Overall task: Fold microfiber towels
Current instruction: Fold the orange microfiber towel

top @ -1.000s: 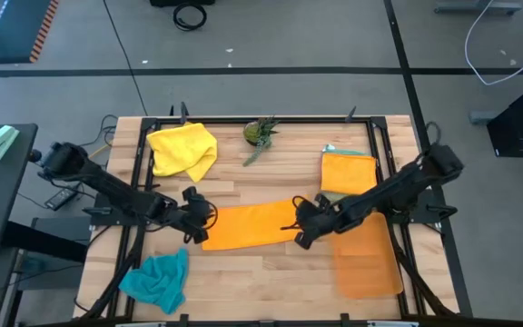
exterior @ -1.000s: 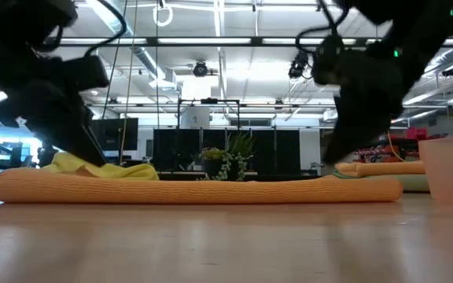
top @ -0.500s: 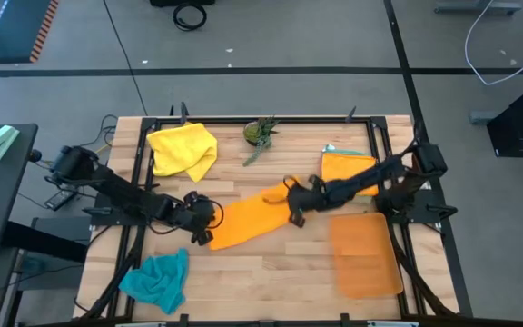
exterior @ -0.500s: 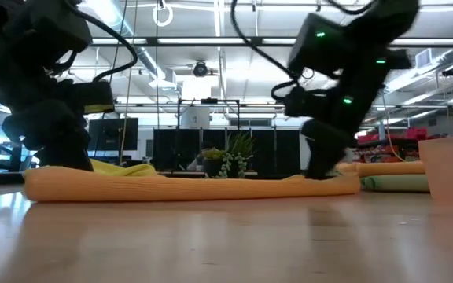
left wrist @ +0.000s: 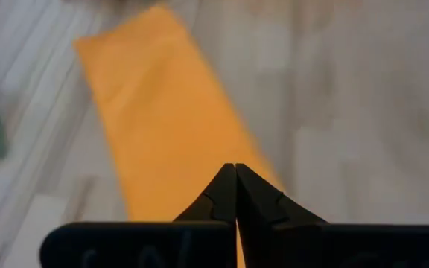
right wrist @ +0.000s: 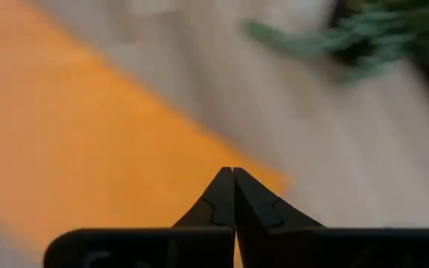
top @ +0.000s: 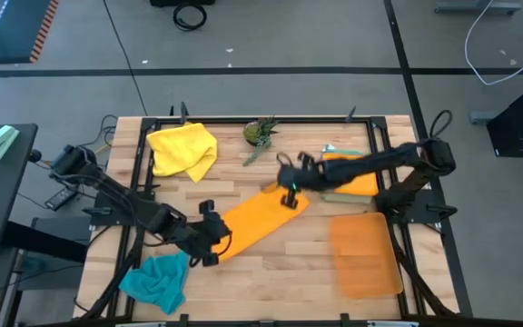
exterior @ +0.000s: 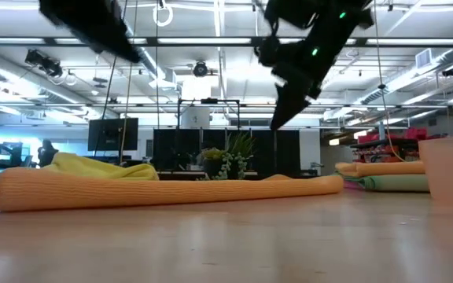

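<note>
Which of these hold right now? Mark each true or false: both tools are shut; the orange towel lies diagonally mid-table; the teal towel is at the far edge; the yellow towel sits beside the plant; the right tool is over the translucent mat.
1. Both tools, left and right, are shut: true.
2. The orange towel lies diagonally mid-table: true.
3. The teal towel is at the far edge: false, it lies at the near left corner.
4. The yellow towel sits beside the plant: false, bare table separates them.
5. The right tool is over the translucent mat: false, it is at the orange towel's far end.
</note>
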Motion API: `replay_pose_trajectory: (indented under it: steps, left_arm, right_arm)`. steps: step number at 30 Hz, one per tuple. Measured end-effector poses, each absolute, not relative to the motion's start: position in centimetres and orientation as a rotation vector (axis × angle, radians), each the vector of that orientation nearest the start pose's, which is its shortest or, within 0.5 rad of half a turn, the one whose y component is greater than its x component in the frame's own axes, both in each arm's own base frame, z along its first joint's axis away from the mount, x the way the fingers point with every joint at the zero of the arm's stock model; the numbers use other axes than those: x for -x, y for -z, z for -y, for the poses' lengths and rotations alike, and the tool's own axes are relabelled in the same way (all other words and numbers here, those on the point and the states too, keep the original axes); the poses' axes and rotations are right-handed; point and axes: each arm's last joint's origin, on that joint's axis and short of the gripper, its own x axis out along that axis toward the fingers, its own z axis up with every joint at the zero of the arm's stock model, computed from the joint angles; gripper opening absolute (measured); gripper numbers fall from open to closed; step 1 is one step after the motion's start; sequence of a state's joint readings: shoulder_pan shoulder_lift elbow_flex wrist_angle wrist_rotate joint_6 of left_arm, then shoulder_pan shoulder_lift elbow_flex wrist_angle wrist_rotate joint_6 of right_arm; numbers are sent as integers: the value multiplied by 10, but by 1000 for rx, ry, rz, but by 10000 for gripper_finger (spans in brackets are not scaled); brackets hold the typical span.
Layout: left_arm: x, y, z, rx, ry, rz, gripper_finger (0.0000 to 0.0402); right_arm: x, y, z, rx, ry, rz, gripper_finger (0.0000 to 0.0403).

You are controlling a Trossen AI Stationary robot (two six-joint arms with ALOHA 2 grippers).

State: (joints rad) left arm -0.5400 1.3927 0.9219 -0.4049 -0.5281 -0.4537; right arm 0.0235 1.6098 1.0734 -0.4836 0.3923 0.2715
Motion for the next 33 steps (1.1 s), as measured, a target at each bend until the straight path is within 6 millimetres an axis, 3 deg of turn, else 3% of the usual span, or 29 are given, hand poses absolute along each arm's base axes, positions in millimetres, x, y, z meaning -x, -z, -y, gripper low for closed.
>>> replay_pose_trajectory:
  steps: [4, 7, 12, 17, 24, 29, 33]
  left_arm:
    - [-245, -204, 113, -26, -206, -824, 5]
    - [-242, -174, 96, 2, -211, -909, 5]
    - [-234, -141, 78, 99, -171, -992, 5]
    - [-227, -124, 77, 207, -160, -1022, 8]
    - [-223, -122, 106, 363, -105, -975, 7]
    - [-226, -128, 136, 426, 48, -852, 9]
    - [-236, -145, 149, 276, 115, -748, 5]
  right_arm:
    - [-313, -192, -42, -117, 412, -927, 3]
    - [-304, -164, -61, -191, 384, -861, 3]
    - [-279, -130, -58, -291, 531, -814, 3]
    - [-269, -118, -43, -321, 594, -846, 3]
    - [-278, -122, -7, -274, 620, -868, 3]
    - [-299, -144, 24, -191, 606, -807, 3]
    - [-324, -177, 16, -143, 491, -738, 3]
